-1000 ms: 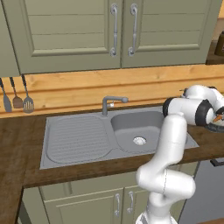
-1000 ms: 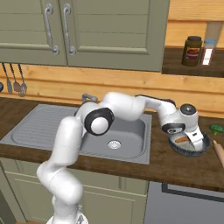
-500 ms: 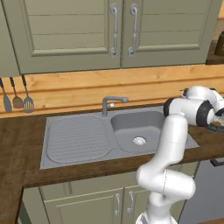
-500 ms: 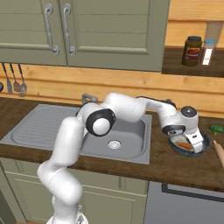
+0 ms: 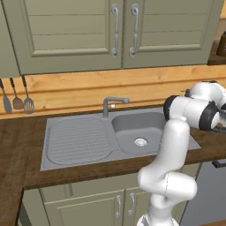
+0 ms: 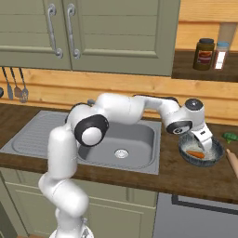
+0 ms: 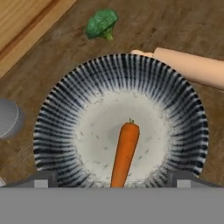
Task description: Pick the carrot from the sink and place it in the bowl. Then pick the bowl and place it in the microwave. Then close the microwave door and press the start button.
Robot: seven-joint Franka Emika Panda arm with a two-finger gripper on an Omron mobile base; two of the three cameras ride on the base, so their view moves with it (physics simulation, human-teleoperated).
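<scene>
The gripper [image 7: 111, 181] hangs wide open over the bowl [image 7: 183, 109] — nothing in it. The carrot [image 7: 124, 153] lies inside the bowl, at 6 o'clock. Farther off, broccoli [image 7: 101, 24] sits at 12 — a rolling pin [image 7: 192, 70] at 2.

light: even, diffuse, bright | shadows: soft, faint, inside sink [image 5: 132, 132] basin | glare: none | blur: mild, low-res softness in all views | edge distortion: none
</scene>
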